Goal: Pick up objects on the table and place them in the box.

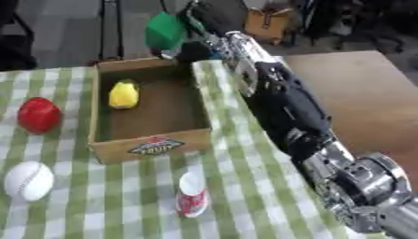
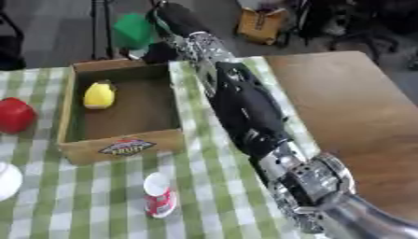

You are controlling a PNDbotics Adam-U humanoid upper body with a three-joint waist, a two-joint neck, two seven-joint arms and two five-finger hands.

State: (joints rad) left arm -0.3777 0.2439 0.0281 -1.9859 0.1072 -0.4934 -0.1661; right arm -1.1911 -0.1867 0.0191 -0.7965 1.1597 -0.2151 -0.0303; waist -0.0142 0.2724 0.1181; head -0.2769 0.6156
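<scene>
- My right hand (image 1: 189, 44) is at the upper middle of the frame, just past the far end of the box; it is dark and mostly hidden against the background, so I cannot tell whether its fingers are spread or curled.
- A green object (image 1: 166, 30) shows right at that hand, above the far right corner of the box; I am holding it.
- My right arm (image 1: 286, 107) runs from the lower right corner up to that hand, black with silver joints, along the box's right side.
- The box (image 1: 149, 145) is open cardboard with a printed label on its near wall, in the upper middle of the frame on the table (image 1: 245, 186), which has a green and white checked cloth.
- A yellow object (image 1: 123, 94) lies inside the box, near its far left corner.
- A red round object (image 1: 38, 115) sits on the cloth left of the box, apart from it.
- A white ball (image 1: 29, 180) lies at the lower left, nearer than the red one.
- A small red and white container (image 1: 192, 195) lies on the cloth in front of the box, at the lower middle.
- Bare brown table surface (image 2: 351, 98) shows at the right.
</scene>
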